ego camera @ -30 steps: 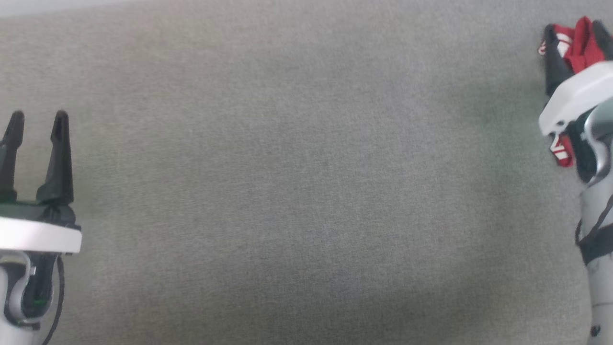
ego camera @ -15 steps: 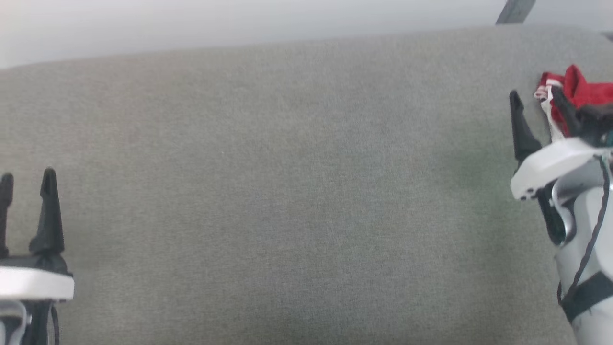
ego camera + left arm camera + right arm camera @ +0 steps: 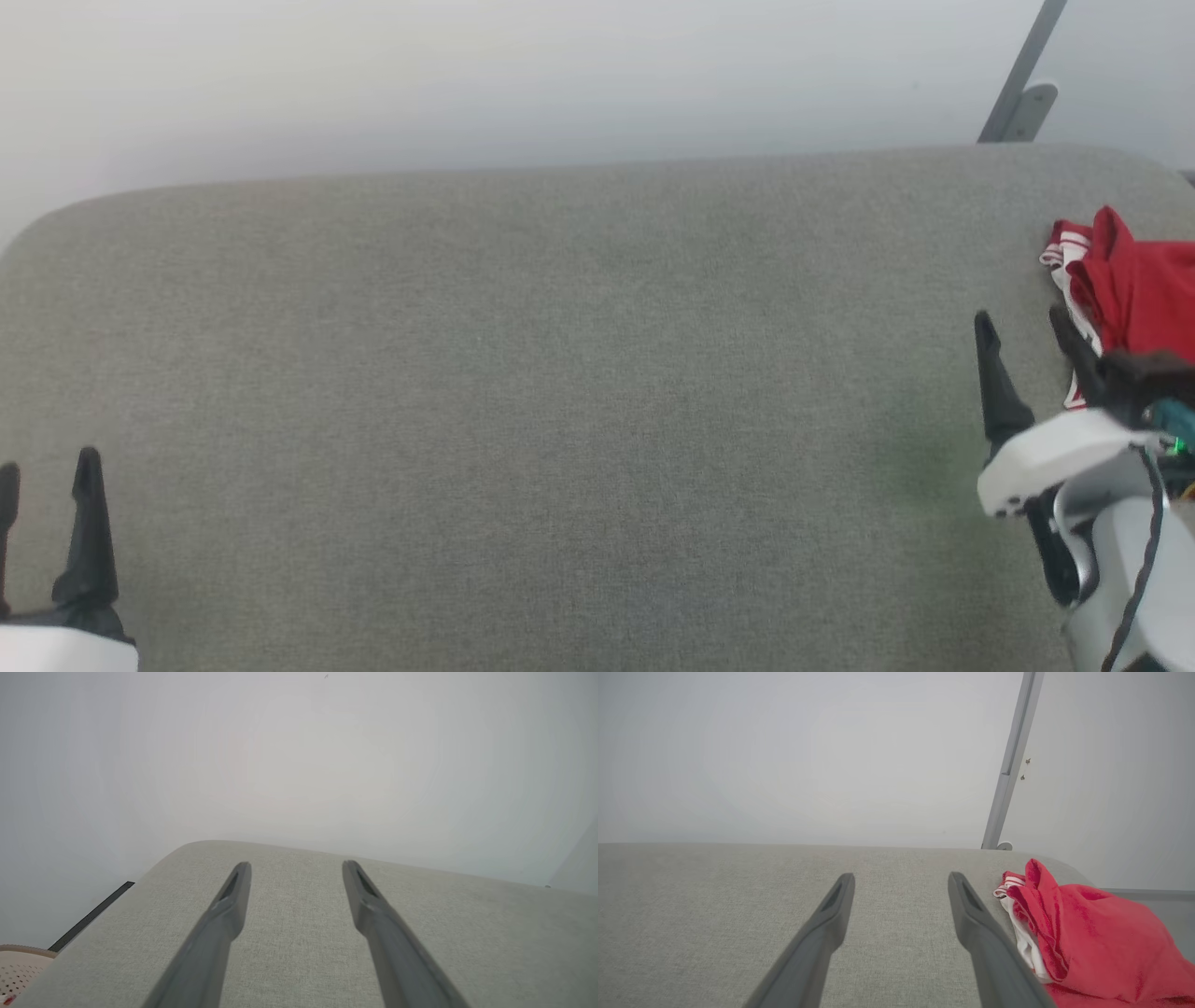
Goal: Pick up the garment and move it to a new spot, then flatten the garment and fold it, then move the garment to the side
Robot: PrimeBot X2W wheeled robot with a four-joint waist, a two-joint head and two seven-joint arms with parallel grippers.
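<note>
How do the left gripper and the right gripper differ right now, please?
The left gripper stands over bare grey fabric, far from the garment; the right gripper sits right beside the garment. The left gripper points straight up the head view; the right gripper leans left. Both are open and empty.

Crumpled red garment (image 3: 1134, 289) beside spread right fingers (image 3: 999, 392)

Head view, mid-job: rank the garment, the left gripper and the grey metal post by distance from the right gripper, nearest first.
1. The garment: bunched right beside the right gripper, on its right.
2. The grey metal post: ahead of it, beyond the far edge of the table.
3. The left gripper: across the table, at the lower left.
</note>
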